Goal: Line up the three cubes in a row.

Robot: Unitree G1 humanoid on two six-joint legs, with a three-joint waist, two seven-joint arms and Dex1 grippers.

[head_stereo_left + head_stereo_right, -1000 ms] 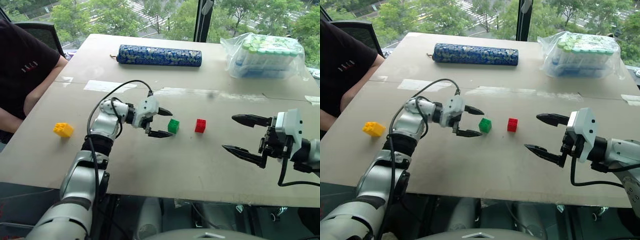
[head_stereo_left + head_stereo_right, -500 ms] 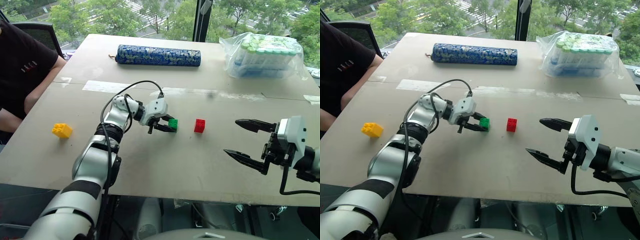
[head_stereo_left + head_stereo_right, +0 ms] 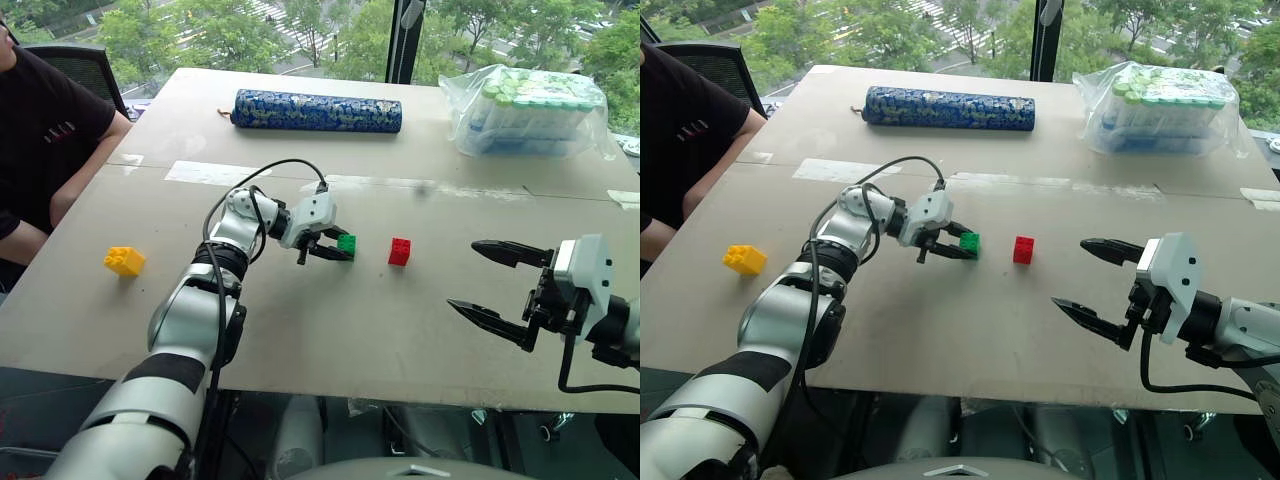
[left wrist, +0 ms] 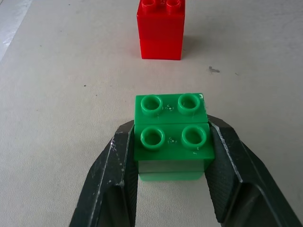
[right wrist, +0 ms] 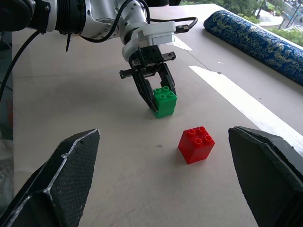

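Hidden or cut off: I see a person [image 3: 45, 130] at the left edge of the surface [image 3: 330, 330], cropped by the frame, with a chair back [image 3: 85, 65] behind. The lower part of the green cube [image 4: 171, 135] is masked by my left gripper's fingers [image 4: 116, 184] in the left wrist view. I cannot count the bottles inside the clear bag [image 3: 530, 110]; I make out green caps through the plastic.

Cubes, three:
- Green, near the middle of the surface, clamped between the two fingers of my left gripper [image 3: 338, 247], standing upright on the surface with studs up.
- Red cube [image 3: 400, 251], just to the right of the green one, apart from it, studs up.
- Yellow cube [image 3: 124, 261], well apart at the left side of the surface, near the person.

Grippers, two: left closed around the green cube; right gripper [image 3: 490, 282] spread wide with nothing between its fingers, hovering over the right part of the surface.

Other items: one long blue patterned roll [image 3: 318, 110] at the far side; one clear bag holding bottles, far right.
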